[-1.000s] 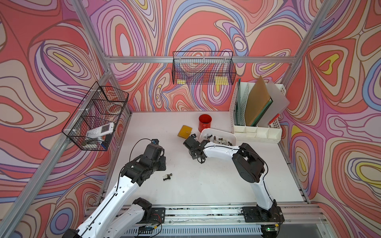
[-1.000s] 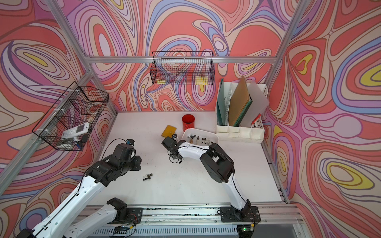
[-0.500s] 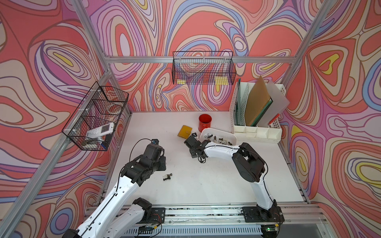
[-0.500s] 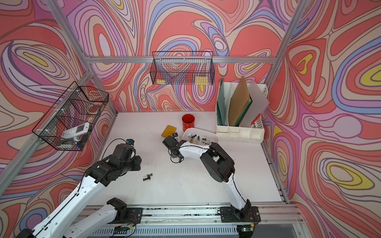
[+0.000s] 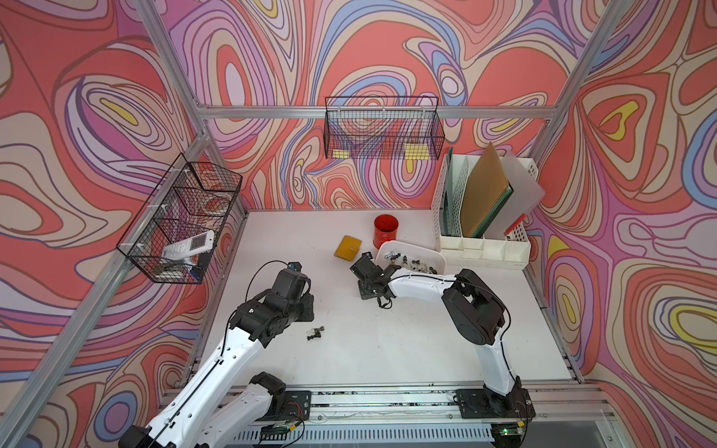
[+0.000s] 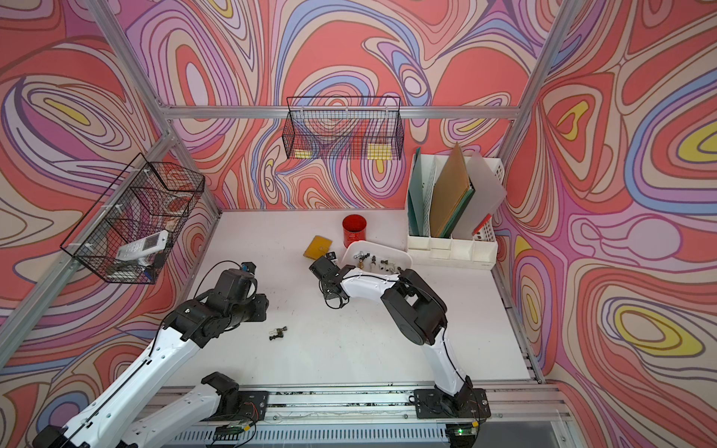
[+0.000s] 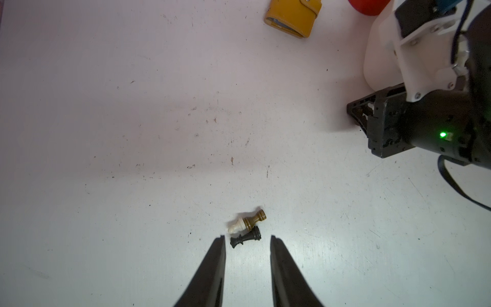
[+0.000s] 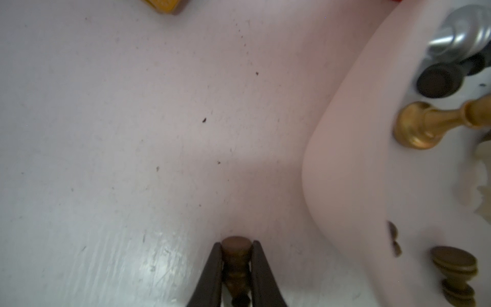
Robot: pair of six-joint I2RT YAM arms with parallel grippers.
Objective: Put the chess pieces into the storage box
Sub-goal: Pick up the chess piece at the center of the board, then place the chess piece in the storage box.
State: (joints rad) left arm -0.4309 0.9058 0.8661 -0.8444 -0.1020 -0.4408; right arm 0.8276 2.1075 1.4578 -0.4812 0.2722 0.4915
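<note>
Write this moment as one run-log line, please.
left gripper: open, near three loose pieces lying on table | right gripper: shut on dark brown piece, beside storage box, not yet over it

Counts by kind on the desk (image 5: 426, 349)
Three small turned chess pieces (image 5: 315, 332) lie bunched toward the front edge, left of middle: one white piece (image 7: 236, 226), one brass-gold piece (image 7: 255, 219), one black piece (image 7: 245, 239). One dark brown chess piece (image 8: 236, 255) sits in the jaws of the right gripper (image 8: 236, 243). One shallow white plastic storage box (image 5: 388, 246) holds more, too bunched to count. One red cylindrical cup (image 5: 385, 231), one yellow leather wallet (image 5: 348, 247), one white perforated file organiser (image 5: 485, 248), two black wire baskets (image 5: 382, 128), two white-and-black robot arms (image 5: 419, 283).
</note>
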